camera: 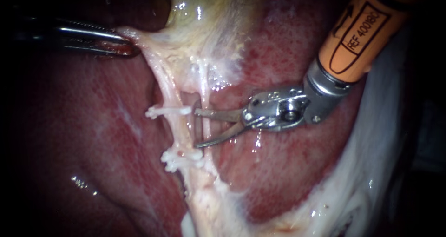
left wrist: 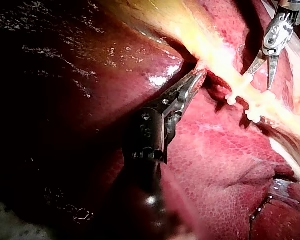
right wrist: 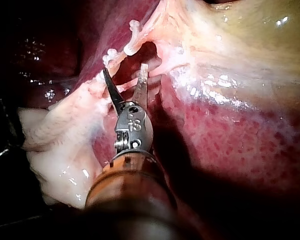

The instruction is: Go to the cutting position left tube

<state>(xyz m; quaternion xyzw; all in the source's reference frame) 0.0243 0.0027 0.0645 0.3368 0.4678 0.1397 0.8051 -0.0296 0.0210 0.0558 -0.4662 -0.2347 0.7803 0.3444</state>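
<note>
Carefully is the word for this approach: the right instrument [camera: 197, 128] should ease its open blades across the left tube [camera: 179, 132] so that one blade passes on each side of it. They belong squarely in the bare stretch between the upper clip [camera: 168, 111] and the lower clip [camera: 181, 159] — clear of both, and without catching the right tube [camera: 205, 95], which lies just beside. The blades stand well apart with nothing gripped. In the endoscope view their tips lie just to the right of the left tube, level with the gap between the clips, the upper tip close to the end of the upper clip. I judge the tube is not yet between them. The left instrument [camera: 124, 44] has its jaws closed on a fold of pale tissue [camera: 139, 39] above the clips, holding the tubes stretched over the liver [camera: 93, 125] — tension that should help a clean placement.
</note>
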